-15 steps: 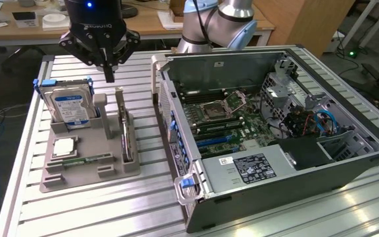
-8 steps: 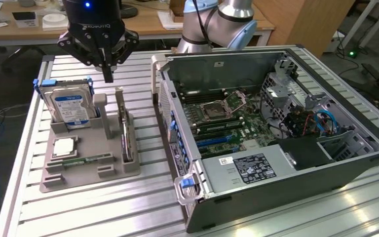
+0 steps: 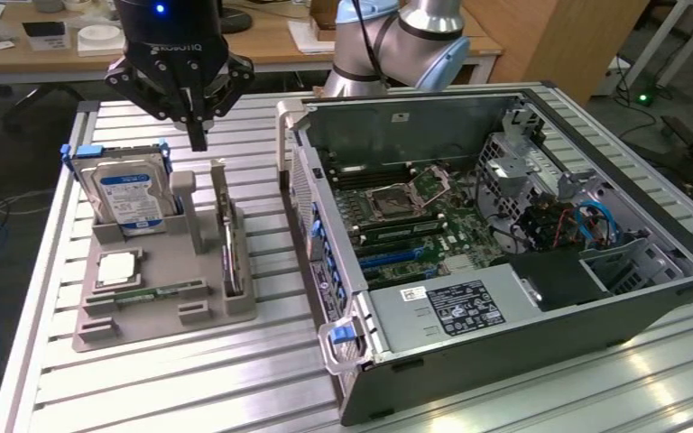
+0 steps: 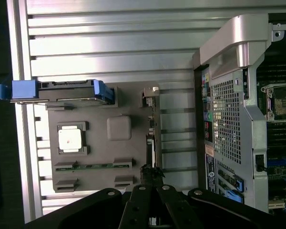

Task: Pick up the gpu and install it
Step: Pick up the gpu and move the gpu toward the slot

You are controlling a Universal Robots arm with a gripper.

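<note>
The gpu (image 3: pixel 230 244) stands on its edge in a slot of the grey holder (image 3: pixel 190 302), its silvery bracket at the far end. My gripper (image 3: pixel 198 135) hangs above the table, over the near part of the gpu. Its black fingers are shut together and hold nothing. The wrist view looks straight down on the gpu (image 4: pixel 151 138), a thin dark strip on the holder (image 4: pixel 128 157), with the gripper (image 4: pixel 150 183) close over one end of it.
The holder also carries a hard drive (image 3: pixel 130 194) with a blue label, a square processor (image 3: pixel 118 268) and a green memory stick (image 3: pixel 160 291). An open computer case (image 3: pixel 503 225) lies to the exterior view's right, its motherboard exposed. The slatted aluminium table (image 3: pixel 202 388) has edges nearby.
</note>
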